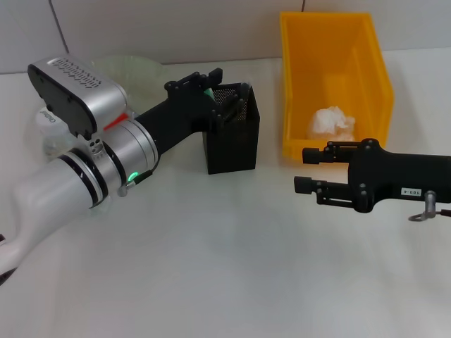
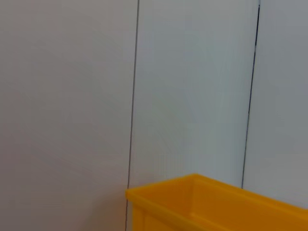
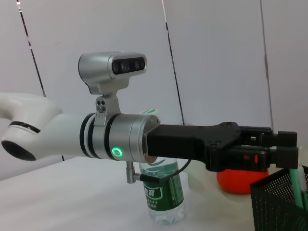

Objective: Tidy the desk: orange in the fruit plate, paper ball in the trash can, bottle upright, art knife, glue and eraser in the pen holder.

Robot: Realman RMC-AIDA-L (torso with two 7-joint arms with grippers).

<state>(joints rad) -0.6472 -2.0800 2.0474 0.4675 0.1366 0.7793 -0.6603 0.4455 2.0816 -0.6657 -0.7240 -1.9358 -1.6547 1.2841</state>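
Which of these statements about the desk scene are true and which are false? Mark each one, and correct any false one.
1. The paper ball lies inside the yellow bin. True.
2. The left gripper is over the black mesh pen holder. True.
3. The bottle lies on its side. False: it stands upright behind the left arm.
4. The right gripper holds the paper ball. False: its fingers are open and empty, in front of the bin.
5. The orange sits in the yellow bin. False: it is beyond the left gripper, near the pen holder.
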